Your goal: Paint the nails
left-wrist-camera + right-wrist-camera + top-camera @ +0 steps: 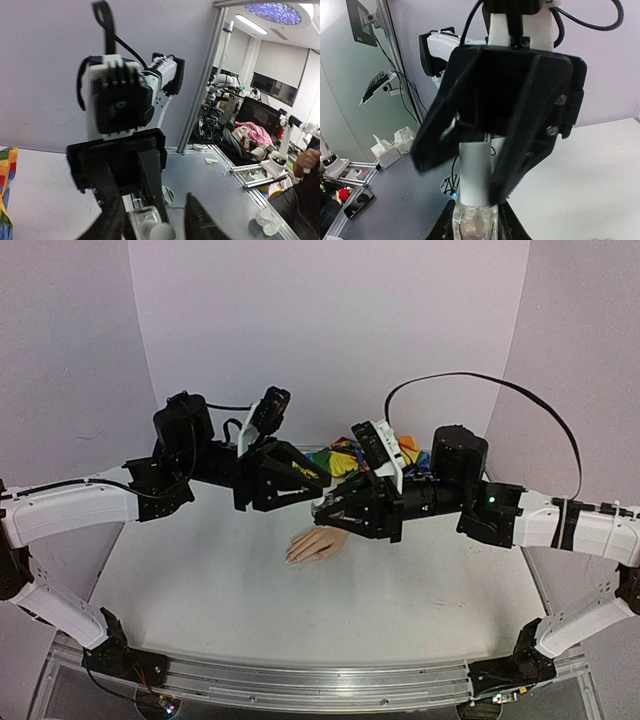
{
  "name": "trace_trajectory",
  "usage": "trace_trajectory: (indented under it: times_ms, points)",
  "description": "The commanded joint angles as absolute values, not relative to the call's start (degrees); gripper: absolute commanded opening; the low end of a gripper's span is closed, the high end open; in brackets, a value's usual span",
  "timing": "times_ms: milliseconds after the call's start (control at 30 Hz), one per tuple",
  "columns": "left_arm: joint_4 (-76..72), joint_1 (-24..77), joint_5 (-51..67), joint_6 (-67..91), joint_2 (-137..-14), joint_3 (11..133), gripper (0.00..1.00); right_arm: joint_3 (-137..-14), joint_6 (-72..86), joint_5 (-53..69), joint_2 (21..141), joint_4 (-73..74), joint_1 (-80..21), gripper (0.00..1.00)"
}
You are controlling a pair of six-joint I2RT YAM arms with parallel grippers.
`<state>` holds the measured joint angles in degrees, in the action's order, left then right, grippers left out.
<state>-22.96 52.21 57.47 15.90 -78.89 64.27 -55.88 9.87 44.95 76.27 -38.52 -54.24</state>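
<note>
While our right end effector (475, 227) clamps the small clear bottle (474, 219), our left end effector (456, 180) straddles its white cap (475, 172), jaws apart.

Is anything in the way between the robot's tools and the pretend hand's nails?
Nothing visible does. The nails of the peach mannequin hand lie uncovered on the white table, near the right tool, which is shut on a small clear bottle.

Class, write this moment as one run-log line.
right gripper: shut on small clear bottle | left gripper: around its white cap, grip unclear | peach mannequin hand: lying below grippers
</note>
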Motion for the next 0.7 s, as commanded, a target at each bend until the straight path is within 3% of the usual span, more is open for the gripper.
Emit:
trace_trajectory:
  times_ms: [0,100,167,367,667]
  points:
    - [-24.03,49.66,53.55,20.81,-74.89,63.62,0.62,-55.28,3.44,39.59,69.35,-38.25,-53.27,0.0]
    - [-16.79,49.58,46.24,19.92,-73.81,64.03,0.78,-55.78,0.58,28.77,69.8,-33.84,-53.35,0.0]
    - [-11.07,49.44,40.34,19.6,-72.86,64.11,0.81,-55.83,-1.32,23.31,70.19,-32.86,-53.3,0.0]
    - [-8.39,49.39,38.26,20.29,-72.52,64.22,0.83,-56.6,-3.06,16.63,72.19,-32.49,-53.39,0.0]
    - [-1.59,49.39,38.14,19.4,-77.05,68.64,0.81,-58.74,-4.33,17.38,75.84,-31.75,-53.49,0.0]
